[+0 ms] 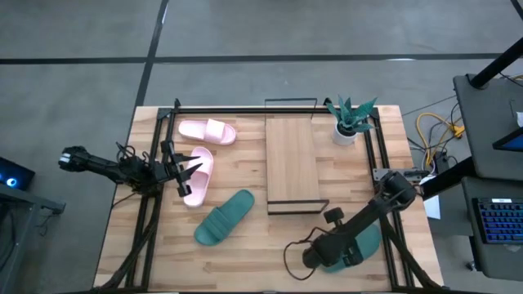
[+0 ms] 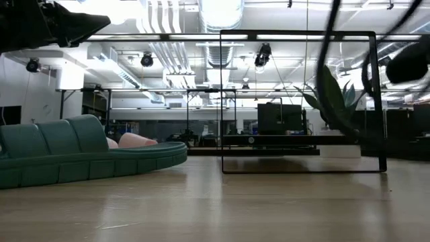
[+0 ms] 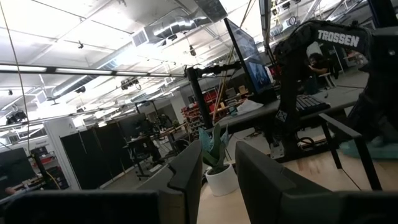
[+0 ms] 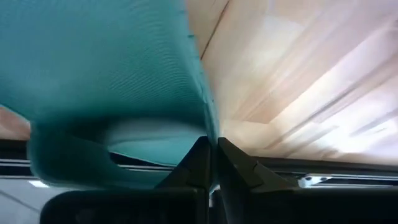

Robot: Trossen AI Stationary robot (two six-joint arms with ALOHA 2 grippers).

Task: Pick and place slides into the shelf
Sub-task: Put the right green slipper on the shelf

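Observation:
My right gripper [image 4: 212, 151] is shut on a teal slide [image 1: 369, 238] near the table's near right corner, with the arm covering most of it in the high view. A second teal slide [image 1: 225, 218] lies flat on its sole left of the shelf [image 1: 292, 159], a wood plank on a black wire frame. Two pink slides [image 1: 207, 131] [image 1: 198, 181] lie farther left. My left gripper [image 1: 189, 167] hovers open over the nearer pink slide, touching nothing. My right gripper pinches a thin edge of the teal slide [image 4: 206, 127] between its two fingertips, slanting down from above. The teal surface spreads away from the fingers on one side only. Whether the slide is lifted clear of the table cannot be told.
A potted plant [image 1: 350, 122] stands at the far right, beside the shelf. Black frame rails run along the table's left, far and right edges [image 1: 155, 163]. Bare wood lies between the shelf and the near edge [image 1: 270, 253]. A cable loops by the right arm [image 1: 292, 260].

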